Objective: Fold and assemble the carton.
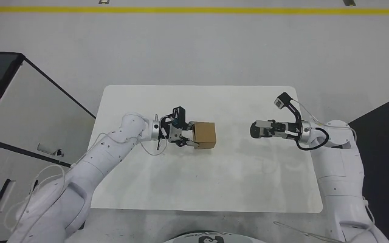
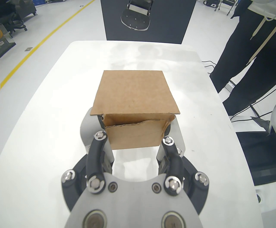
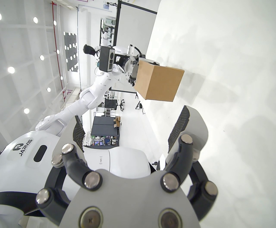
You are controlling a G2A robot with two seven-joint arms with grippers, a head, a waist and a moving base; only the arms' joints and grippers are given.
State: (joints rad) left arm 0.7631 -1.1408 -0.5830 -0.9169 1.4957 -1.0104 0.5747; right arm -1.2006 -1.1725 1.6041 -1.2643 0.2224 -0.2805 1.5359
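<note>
A small brown carton is folded into a box and held a little above the middle of the white table. My left gripper is at its left end, shut on it. In the left wrist view the two fingers clasp the carton from either side; its near face shows a ragged flap edge. My right gripper hangs to the right of the carton, apart from it and pointing at it. The right wrist view shows that gripper open and holding nothing, with the carton and the left gripper farther off.
Bare tabletop lies all around the carton. A black panel stands beyond one end of the table, and cables lie on the floor beside it. A dark framed panel stands left of the table.
</note>
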